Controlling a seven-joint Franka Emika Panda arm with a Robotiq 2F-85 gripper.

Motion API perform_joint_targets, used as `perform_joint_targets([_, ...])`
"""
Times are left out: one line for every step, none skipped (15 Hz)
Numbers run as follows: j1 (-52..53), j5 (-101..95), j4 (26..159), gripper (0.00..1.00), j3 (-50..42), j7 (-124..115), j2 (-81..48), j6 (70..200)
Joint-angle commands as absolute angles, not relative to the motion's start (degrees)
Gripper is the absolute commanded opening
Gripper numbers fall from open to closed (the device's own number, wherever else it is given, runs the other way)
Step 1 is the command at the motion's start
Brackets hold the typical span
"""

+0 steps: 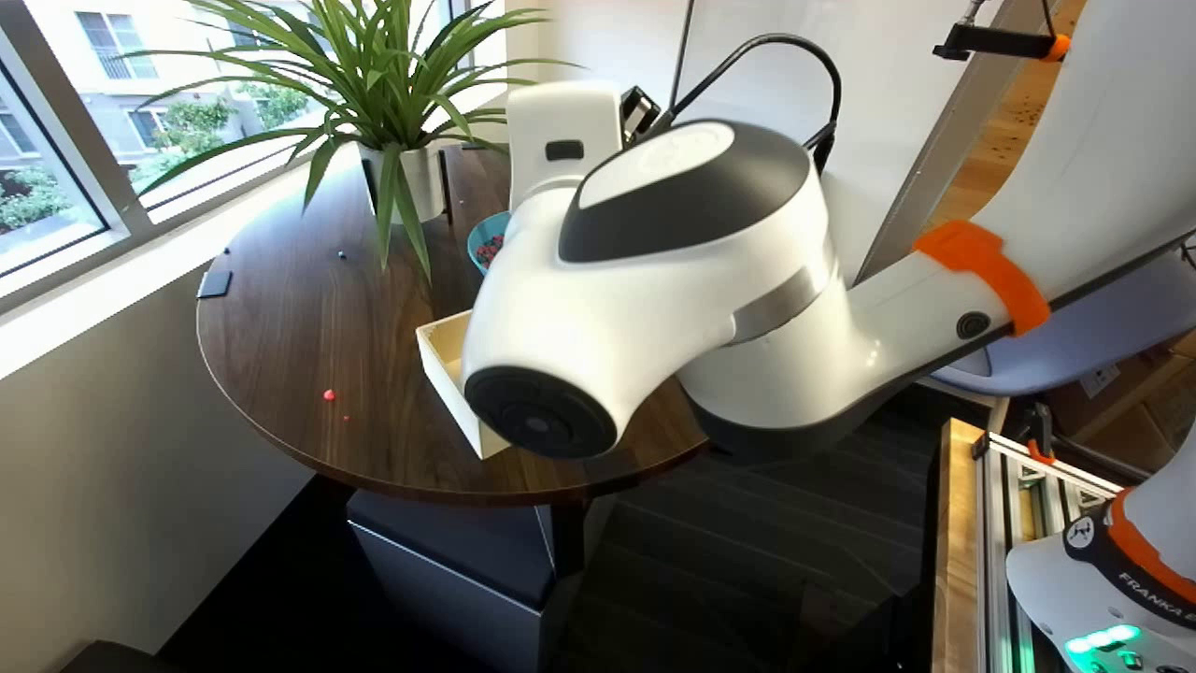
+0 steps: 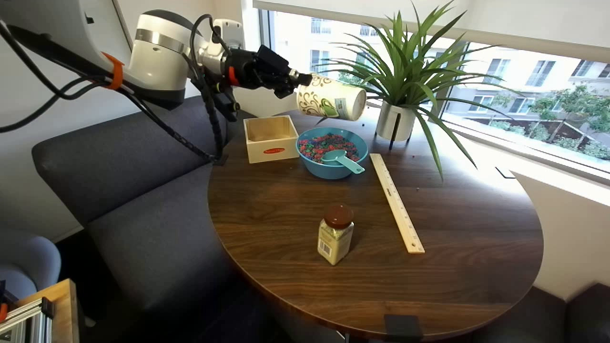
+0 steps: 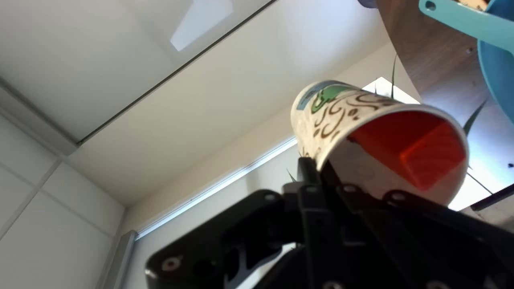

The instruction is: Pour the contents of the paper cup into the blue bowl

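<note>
The paper cup (image 2: pixel 329 99) is held in the air, nearly on its side, above the back of the blue bowl (image 2: pixel 326 170). My gripper (image 2: pixel 301 80) is shut on the cup's wall at its rim. In the wrist view the fingertips (image 3: pixel 317 170) pinch the rim of the cup (image 3: pixel 337 114), and its mouth faces the camera. A red, straight-edged area shows inside; I cannot tell what it is. Small red, green and dark bits (image 2: pixel 317 148) lie in the bowl. The bowl (image 1: pixel 476 245) also shows beside the arm, which hides the gripper and cup there.
A teal scoop (image 2: pixel 351 165) rests in the bowl. A cream box (image 2: pixel 258 152) stands beside it. A ruler (image 2: pixel 395 202), a brown-lidded jar (image 2: pixel 336 238) and a potted plant (image 2: pixel 394 125) are on the round table (image 2: pixel 457 257). A red bit (image 1: pixel 329 395) lies on the table.
</note>
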State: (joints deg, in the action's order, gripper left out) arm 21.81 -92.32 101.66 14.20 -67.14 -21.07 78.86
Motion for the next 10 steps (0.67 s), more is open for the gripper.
perform_joint_targets([23.3, -96.5, 99.5, 0.01, 14.2, -68.1, -24.9, 74.2])
perform_joint_targets([23.3, -97.0, 98.5, 0.01, 14.1, -68.0, -26.0, 73.8])
perform_joint_targets([23.3, -97.3, 97.4, 0.01, 14.0, -67.7, -27.2, 73.4])
perform_joint_targets([23.3, -97.7, 96.2, 0.01, 13.8, -67.3, -28.3, 73.0])
perform_joint_targets([23.2, -97.8, 95.3, 0.01, 13.7, -67.1, -29.2, 72.9])
perform_joint_targets([23.1, -97.8, 94.3, 0.01, 13.6, -66.6, -30.2, 72.7])
perform_joint_targets([23.0, -97.7, 93.3, 0.01, 13.4, -66.3, -31.0, 72.7])
perform_joint_targets([22.8, -97.1, 92.2, 0.01, 13.3, -66.4, -31.7, 73.0])
perform_joint_targets([22.5, -95.9, 91.0, 0.01, 13.4, -66.0, -32.3, 73.6])
perform_joint_targets([22.2, -95.5, 89.7, 0.01, 13.3, -65.9, -32.8, 74.0])
